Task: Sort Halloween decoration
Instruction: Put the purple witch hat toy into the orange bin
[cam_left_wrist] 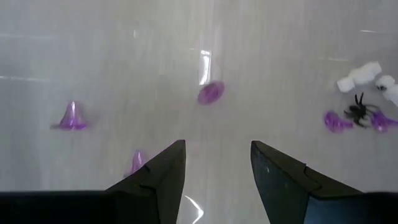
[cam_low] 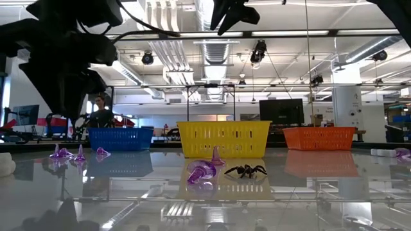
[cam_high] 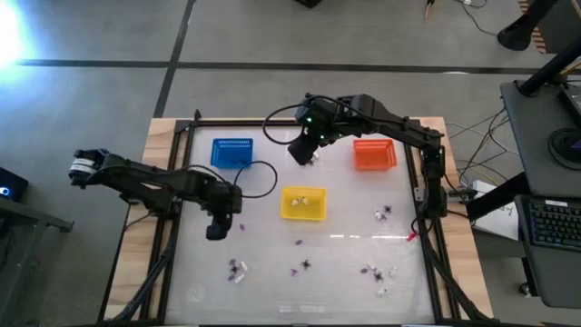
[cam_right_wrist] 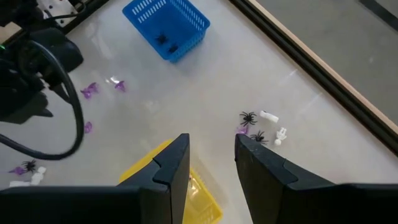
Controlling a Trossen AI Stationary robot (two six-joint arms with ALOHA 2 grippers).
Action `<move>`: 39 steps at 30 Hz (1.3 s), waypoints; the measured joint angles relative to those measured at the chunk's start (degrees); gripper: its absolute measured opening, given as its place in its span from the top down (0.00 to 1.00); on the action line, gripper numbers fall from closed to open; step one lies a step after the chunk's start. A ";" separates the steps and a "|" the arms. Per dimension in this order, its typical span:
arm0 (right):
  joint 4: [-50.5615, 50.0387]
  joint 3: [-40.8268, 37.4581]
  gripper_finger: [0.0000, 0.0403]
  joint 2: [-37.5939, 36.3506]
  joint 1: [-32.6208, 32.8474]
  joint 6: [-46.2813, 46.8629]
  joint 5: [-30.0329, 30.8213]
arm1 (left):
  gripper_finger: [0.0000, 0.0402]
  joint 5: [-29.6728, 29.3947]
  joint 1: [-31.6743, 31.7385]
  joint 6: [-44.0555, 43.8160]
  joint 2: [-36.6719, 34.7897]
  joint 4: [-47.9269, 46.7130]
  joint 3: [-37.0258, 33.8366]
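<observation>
High: I count 3 square mesh baskets, blue (cam_high: pixel 232 152), yellow (cam_high: pixel 302 203), orange (cam_high: pixel 374 153); tiny trinkets (cam_high: pixel 381 213) scattered, more than 20. L wrist: left gripper (cam_left_wrist: pixel 217 163) empty, fingers apart, 5 purple pcs. R wrist: right gripper (cam_right_wrist: pixel 211 155) parted, empty.

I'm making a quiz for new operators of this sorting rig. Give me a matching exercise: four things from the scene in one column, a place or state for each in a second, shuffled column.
Things:
1. blue basket
2. orange basket
3. yellow basket
4. left gripper

Places or states:
A. middle of the table, nearer the front than the other two baskets
B. fingers open above purple trinkets
C. back of the table, on the right arm's side
D. back of the table, on the left arm's side

Pairs: 1-D, 2-C, 3-A, 4-B
</observation>
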 joint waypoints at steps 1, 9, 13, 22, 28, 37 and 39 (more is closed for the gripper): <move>0.00 0.00 0.71 0.00 0.12 0.00 -0.01 | 0.59 0.00 -0.15 0.02 0.79 0.77 0.00; 0.01 0.00 0.71 0.00 0.97 0.58 -0.01 | 0.59 0.31 -2.30 0.90 6.11 7.73 0.00; -0.02 0.00 0.71 0.00 1.35 0.57 0.00 | 0.59 0.28 -2.50 2.05 8.94 10.09 0.00; -0.92 0.00 0.71 0.00 1.34 0.52 0.00 | 0.60 -0.14 -2.50 4.14 13.80 10.56 0.00; -1.38 0.00 0.71 0.00 1.35 0.42 0.00 | 0.66 -0.19 -2.48 4.56 14.27 11.99 0.00; -1.49 0.00 0.71 0.02 1.35 0.22 0.01 | 0.79 -1.76 -2.42 5.63 14.52 11.91 0.00; -1.55 0.00 0.71 0.02 1.35 0.22 0.00 | 0.82 -3.16 -2.42 5.66 14.66 11.85 0.00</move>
